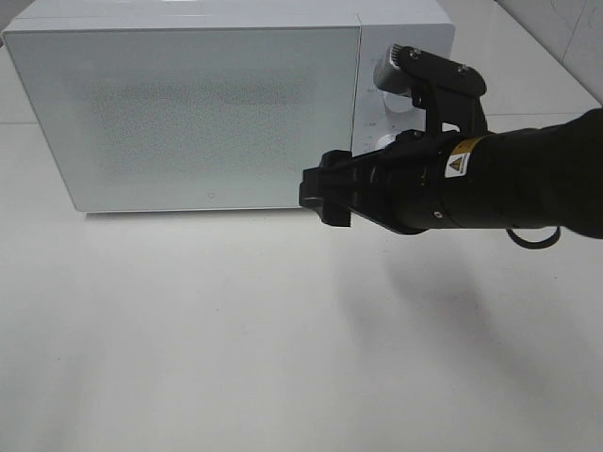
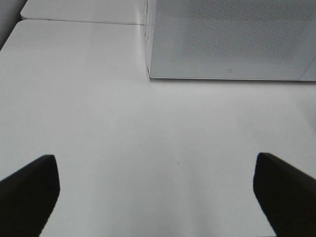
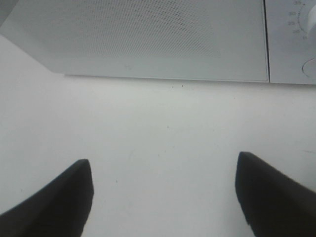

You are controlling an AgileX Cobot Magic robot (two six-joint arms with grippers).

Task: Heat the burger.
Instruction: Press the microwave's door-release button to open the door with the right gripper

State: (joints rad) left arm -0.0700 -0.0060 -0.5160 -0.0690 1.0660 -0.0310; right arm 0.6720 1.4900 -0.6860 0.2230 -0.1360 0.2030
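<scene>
The burger is out of view in every frame. The white microwave (image 1: 188,104) stands at the back of the table with its door shut; it also shows in the left wrist view (image 2: 232,39) and the right wrist view (image 3: 138,34). My right gripper (image 1: 325,193) hangs just in front of the door's right edge, above the table. In its wrist view the right gripper (image 3: 163,197) is open and empty. My left gripper (image 2: 158,197) is open and empty over bare table, some way in front of the microwave's left corner. It does not show in the exterior view.
The microwave's control panel with two dials (image 1: 389,77) is at its right side, partly behind my right arm. The white table (image 1: 188,330) spreads in front of it. A second white surface (image 2: 79,12) adjoins at the back.
</scene>
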